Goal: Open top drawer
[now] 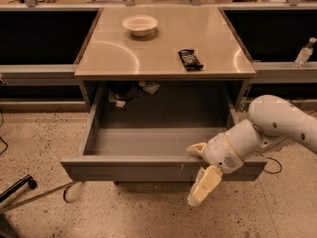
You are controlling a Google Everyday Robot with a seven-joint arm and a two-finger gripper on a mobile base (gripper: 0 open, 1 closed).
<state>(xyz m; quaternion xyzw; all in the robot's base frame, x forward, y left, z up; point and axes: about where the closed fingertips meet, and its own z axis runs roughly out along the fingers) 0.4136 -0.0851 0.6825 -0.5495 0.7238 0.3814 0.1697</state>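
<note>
The top drawer [148, 168] is a wide grey metal drawer under the counter, pulled far out toward me. Its shallow grey tray [153, 142] holds a dark item and small white things at the back left. My gripper [197, 175] is at the drawer's front panel, right of centre. One cream finger [197, 148] reaches over the top rim of the front. The other finger [203, 187] hangs down in front of the panel. The front edge lies between the two fingers. The white arm comes in from the right.
A counter top [119, 58] holds a white bowl [139, 25] and a dark snack packet [190, 59]. A clear bottle [303, 52] stands on the right ledge. A chair leg [17, 188] and a cable lie on the speckled floor at left.
</note>
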